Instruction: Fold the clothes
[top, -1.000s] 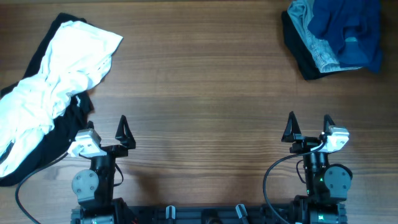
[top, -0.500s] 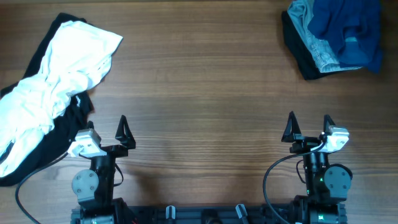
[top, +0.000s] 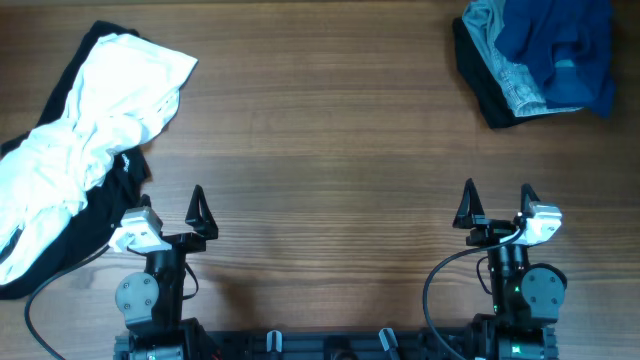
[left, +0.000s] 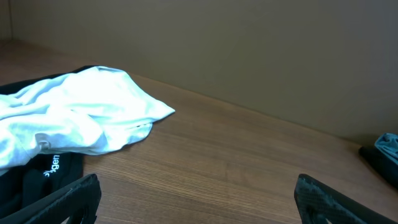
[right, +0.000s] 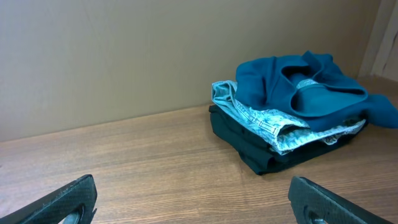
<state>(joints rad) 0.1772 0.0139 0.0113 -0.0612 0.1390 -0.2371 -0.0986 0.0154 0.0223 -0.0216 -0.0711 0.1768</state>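
A crumpled white T-shirt (top: 95, 125) lies at the table's left, on top of a limp black garment (top: 60, 235) with a small white logo. Both also show in the left wrist view, the white shirt (left: 74, 118) above the black garment (left: 37, 180). My left gripper (top: 172, 212) is open and empty, near the front edge, just right of the black garment. My right gripper (top: 497, 204) is open and empty at the front right, far from these clothes. Both show wide open in the wrist views, the left gripper (left: 196, 199) and the right gripper (right: 193, 199).
A stack of folded clothes (top: 535, 55) sits at the back right corner: a blue top over a light patterned piece and a dark one, also in the right wrist view (right: 292, 112). A plain wall stands behind the wooden table (top: 330, 150).
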